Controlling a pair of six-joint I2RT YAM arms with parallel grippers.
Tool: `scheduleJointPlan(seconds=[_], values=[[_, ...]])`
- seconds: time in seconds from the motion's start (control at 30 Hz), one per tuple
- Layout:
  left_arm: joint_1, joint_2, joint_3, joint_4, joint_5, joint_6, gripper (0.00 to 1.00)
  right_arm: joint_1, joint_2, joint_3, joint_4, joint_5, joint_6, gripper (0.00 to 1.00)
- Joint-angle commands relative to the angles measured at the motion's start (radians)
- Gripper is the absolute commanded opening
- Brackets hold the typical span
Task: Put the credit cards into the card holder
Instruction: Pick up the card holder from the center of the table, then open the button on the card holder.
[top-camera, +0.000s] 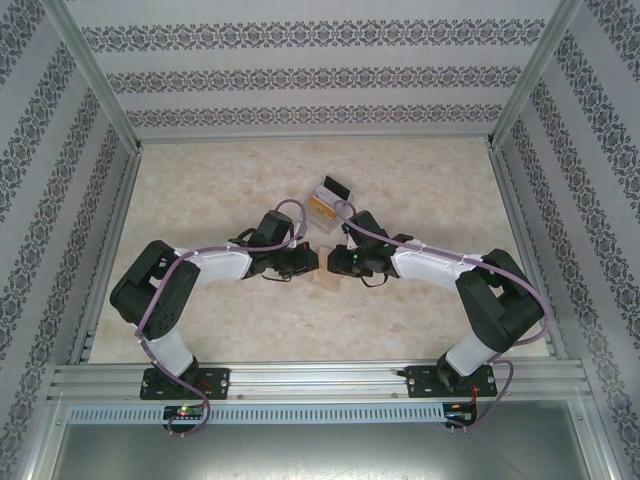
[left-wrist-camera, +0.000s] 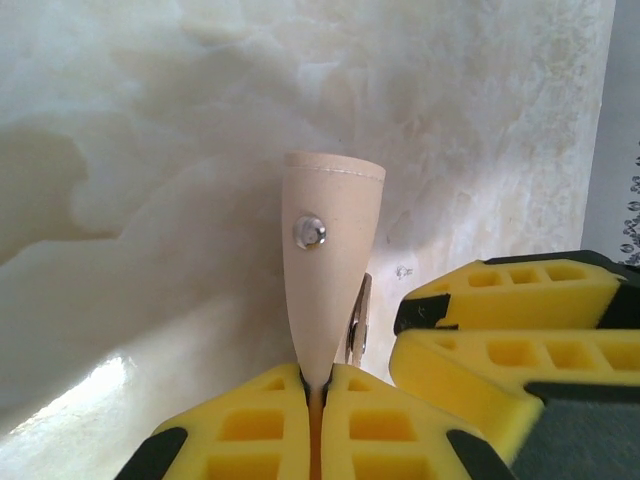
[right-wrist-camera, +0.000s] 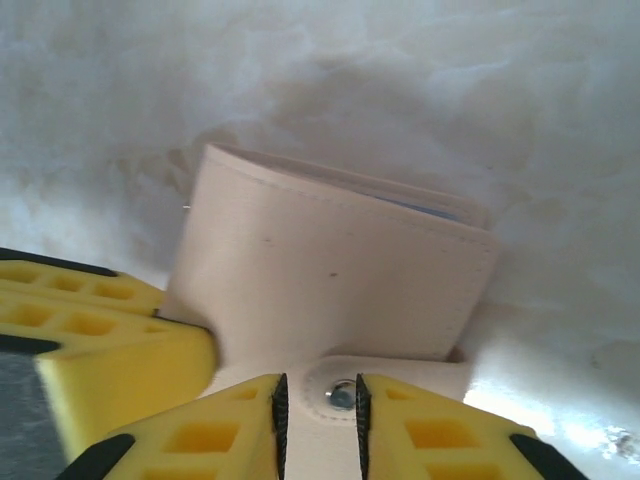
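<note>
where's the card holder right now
The card holder is mid-table in the top view, pinched by the left gripper, the right gripper opposite, credit cards just beyond.

Top cam: the card holder is mostly under the left gripper and right gripper. The credit cards at its 12 o'clock are too small to count. Right wrist cam: bluish strip at holder's 1 o'clock edge, probably a card, rest hidden inside. Left wrist cam: holder's bottom is lost between left fingers. Right gripper is cut by frame edge at 4 o'clock, grip unclear.
</note>
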Motion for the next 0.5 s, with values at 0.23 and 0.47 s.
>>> scheduleJointPlan(seconds=[0.23, 0.47], values=[[-0.015, -0.030, -0.023, 0.067, 0.007, -0.031, 0.00, 0.052, 0.078, 0.037, -0.044, 0.100, 0.041, 0.33], [-0.016, -0.037, -0.025, 0.072, 0.000, -0.034, 0.00, 0.104, 0.122, 0.073, -0.171, 0.236, 0.016, 0.32]])
